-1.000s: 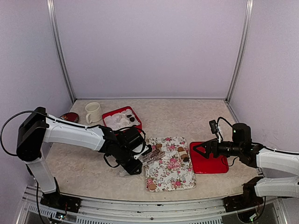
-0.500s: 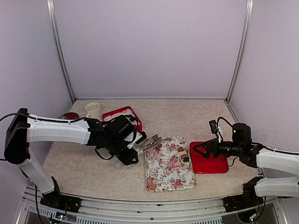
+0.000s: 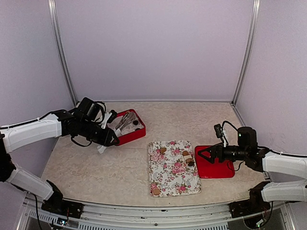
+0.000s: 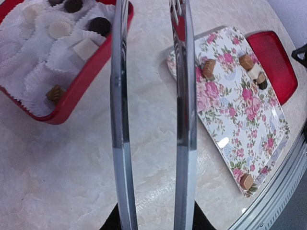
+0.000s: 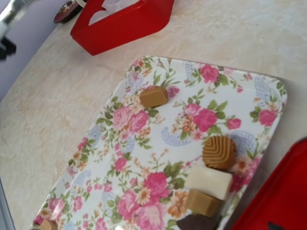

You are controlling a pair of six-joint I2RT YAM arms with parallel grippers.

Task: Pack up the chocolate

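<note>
While the left gripper (image 3: 115, 141) hangs over the red box (image 3: 136, 135) at the far left of the overhead view, the loose chocolate (image 3: 186, 154) lies on the floral tray (image 3: 170, 178), well apart to its right and closer to the table's front edge. Six pieces show there: one by the tray's far left corner, four close together at its right edge, one alone at the near left corner. The tray's long axis runs near to far. The right gripper (image 3: 204, 154), jaws spread wide around nothing, hovers above the red lid (image 3: 219, 170), just beside that right-edge group, so it is the nearer arm to them.

From the left wrist, two long metal fingers (image 4: 119, 120) run parallel with a narrow gap. Their tips leave the top edge, so I cannot tell whether they pinch a piece. The red box (image 4: 76, 98), holding dark, cream and tan pieces in white paper cups (image 4: 33, 76), sits to the upper left of the fingers, and the tray lies to their right.

From the right wrist, a tan block (image 5: 153, 96) sits near the tray's far left corner. A ridged round piece (image 5: 218, 152), a white block (image 5: 209, 181), a tan piece and a dark one cluster against the lid's side, closest to this arm. By my judgement that cluster suits the right arm, though the box lies across the table from it.
</note>
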